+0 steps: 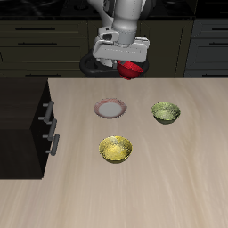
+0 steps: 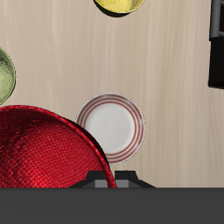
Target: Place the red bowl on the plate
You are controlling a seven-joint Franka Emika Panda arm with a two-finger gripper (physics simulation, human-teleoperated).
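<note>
The red bowl (image 1: pixel 132 69) hangs in the air, held in my gripper (image 1: pixel 129 64), which is shut on its rim. In the wrist view the red bowl (image 2: pixel 48 149) fills much of the frame close to the camera, and my fingers are only partly hidden behind it. The plate (image 1: pixel 110 109), white-grey with a thin pinkish-red rim, lies flat on the table below the bowl and nearer the table's front edge. From the wrist camera the plate (image 2: pixel 114 125) shows beside the bowl, partly overlapped by it.
A yellow bowl (image 1: pixel 116 149) (image 2: pixel 121 5) sits nearer the front edge than the plate. A green bowl (image 1: pixel 166 111) (image 2: pixel 3 77) stands beside the plate. A dark cabinet with drawer handles (image 1: pixel 52 129) borders the table's side.
</note>
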